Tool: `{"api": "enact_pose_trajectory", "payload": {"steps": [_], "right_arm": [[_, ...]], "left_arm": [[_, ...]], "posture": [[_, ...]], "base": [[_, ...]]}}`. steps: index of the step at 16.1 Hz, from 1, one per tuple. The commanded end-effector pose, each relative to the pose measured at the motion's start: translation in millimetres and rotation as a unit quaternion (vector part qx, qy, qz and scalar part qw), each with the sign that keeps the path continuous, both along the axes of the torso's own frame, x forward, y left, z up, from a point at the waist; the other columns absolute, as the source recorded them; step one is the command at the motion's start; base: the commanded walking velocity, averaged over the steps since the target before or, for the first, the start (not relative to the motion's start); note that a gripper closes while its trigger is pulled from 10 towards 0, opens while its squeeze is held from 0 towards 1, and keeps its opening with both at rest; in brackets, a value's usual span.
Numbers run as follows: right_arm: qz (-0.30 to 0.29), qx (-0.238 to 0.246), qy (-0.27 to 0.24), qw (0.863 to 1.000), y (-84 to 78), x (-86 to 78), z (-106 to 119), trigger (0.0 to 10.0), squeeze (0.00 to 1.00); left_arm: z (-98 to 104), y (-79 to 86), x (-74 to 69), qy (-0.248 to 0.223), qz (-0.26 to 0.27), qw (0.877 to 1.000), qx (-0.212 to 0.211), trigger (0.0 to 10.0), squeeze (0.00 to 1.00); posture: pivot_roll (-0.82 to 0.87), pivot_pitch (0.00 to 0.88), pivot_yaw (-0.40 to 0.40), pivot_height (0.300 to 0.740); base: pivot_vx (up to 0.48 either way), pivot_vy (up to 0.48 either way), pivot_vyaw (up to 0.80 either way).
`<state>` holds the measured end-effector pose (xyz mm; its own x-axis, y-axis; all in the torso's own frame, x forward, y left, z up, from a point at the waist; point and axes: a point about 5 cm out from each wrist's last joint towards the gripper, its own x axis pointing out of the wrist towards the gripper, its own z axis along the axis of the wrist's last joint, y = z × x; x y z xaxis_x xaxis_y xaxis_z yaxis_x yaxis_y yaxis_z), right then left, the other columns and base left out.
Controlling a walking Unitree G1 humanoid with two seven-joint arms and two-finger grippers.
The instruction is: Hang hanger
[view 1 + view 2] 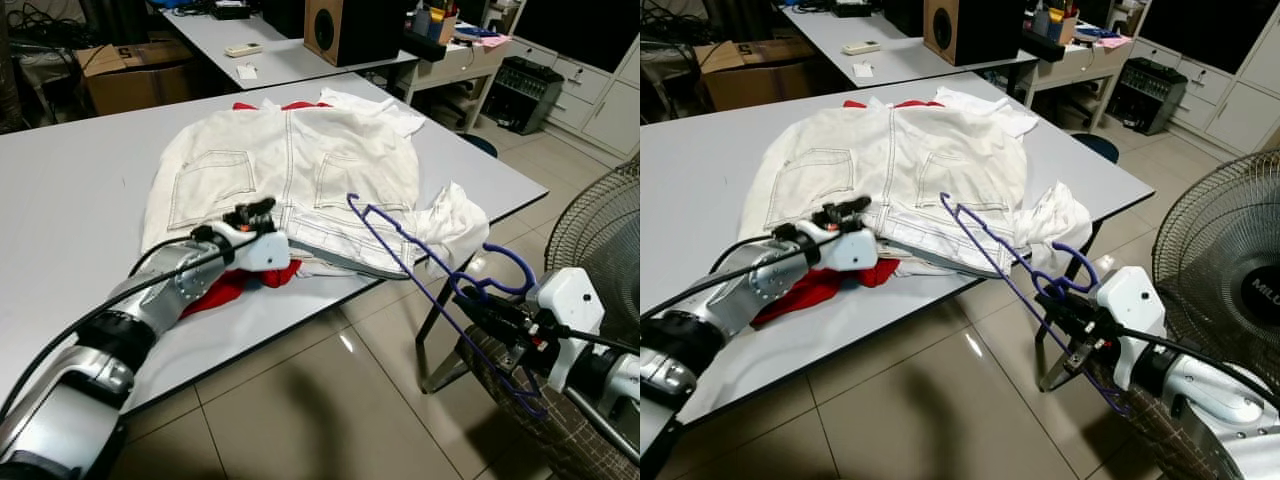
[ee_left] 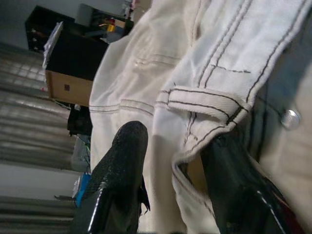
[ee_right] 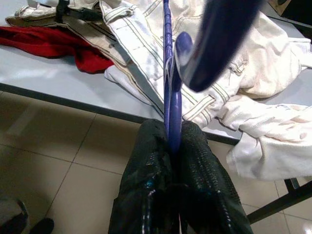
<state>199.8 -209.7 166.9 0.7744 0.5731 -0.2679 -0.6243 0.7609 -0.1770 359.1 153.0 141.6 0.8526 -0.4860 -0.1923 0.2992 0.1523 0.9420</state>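
Observation:
White jeans (image 1: 290, 160) with dark stitching lie spread on the grey table (image 1: 70, 190). My left gripper (image 1: 256, 212) rests on their waistband (image 2: 204, 100) near the table's front edge, open, one finger (image 2: 124, 161) on each side of a waistband fold. A blue wire hanger (image 1: 420, 270) is held off the table's front right corner, its far tip over the jeans. My right gripper (image 1: 1072, 325) is shut on the hanger (image 3: 171, 97) just below its hook (image 3: 214, 39).
Red cloth (image 1: 235, 285) lies under the jeans at the front edge. More white clothes (image 1: 455, 225) droop over the table's front edge near its right end. A standing fan (image 1: 1220, 260) is close on the right. A second table with a speaker (image 1: 345, 28) stands behind.

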Motion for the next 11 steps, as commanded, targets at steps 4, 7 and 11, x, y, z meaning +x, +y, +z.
{"api": "enact_pose_trajectory", "payload": {"steps": [4, 7, 11], "right_arm": [[-0.004, -0.003, -0.007, 1.000, -1.8, 0.8, 2.1, 10.0, 0.00], [-0.006, -0.002, -0.008, 1.000, -1.3, 0.5, 2.2, 10.0, 0.00], [-0.004, 0.003, -0.007, 1.000, -0.8, 0.5, 1.9, 10.0, 0.00]], "left_arm": [[-4.2, -16.3, 2.5, 0.016, 0.005, 0.998, -0.063, 10.0, 0.00], [-15.6, -15.5, 4.2, 0.029, 0.041, 0.997, -0.067, 10.0, 0.00], [-8.5, -15.6, 10.6, 0.023, 0.052, 0.994, -0.091, 0.0, 0.00]], "posture": [[-0.07, 0.000, -0.060, 0.740], [-0.08, 0.000, -0.055, 0.740], [-0.08, 0.000, -0.055, 0.740]], "base": [[0.000, 0.000, 0.00], [0.000, 0.000, 0.00], [0.000, 0.000, 0.00]]}}
